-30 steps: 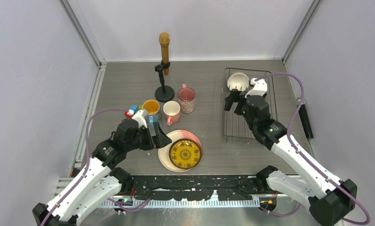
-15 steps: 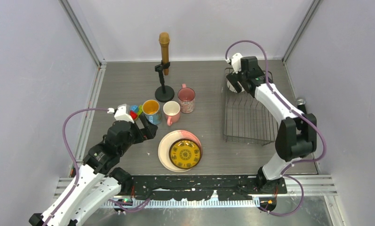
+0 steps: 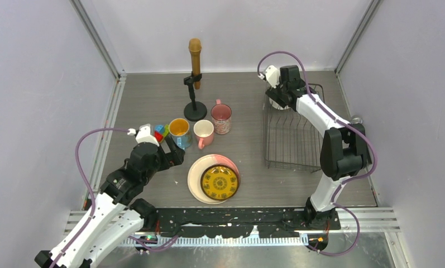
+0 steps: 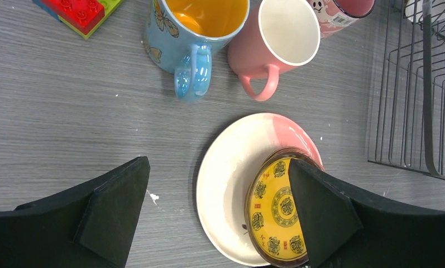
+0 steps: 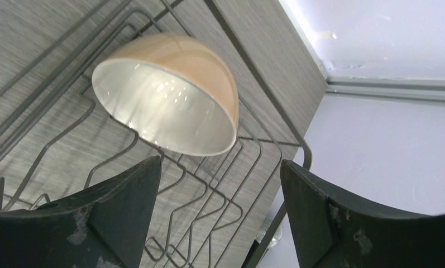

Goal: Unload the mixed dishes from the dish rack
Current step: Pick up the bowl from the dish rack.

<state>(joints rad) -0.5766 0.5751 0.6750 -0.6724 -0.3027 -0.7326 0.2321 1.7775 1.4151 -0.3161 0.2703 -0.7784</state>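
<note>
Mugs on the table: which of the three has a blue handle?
The orange-lined mug, leftmost of the three, next to the toy blocks. The plain pink mug and the patterned pink mug both have pink handles.

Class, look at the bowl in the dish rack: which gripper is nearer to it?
Right. The right gripper hangs close over the bowl at the dish rack's far corner; the left gripper is across the table, beside the large plate.

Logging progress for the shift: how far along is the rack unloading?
Done: three mugs and the large plate are on the table, with the small yellow plate on it. In hand: right gripper, open, hovers at the white bowl. Remaining: that bowl, alone in the dish rack.
</note>
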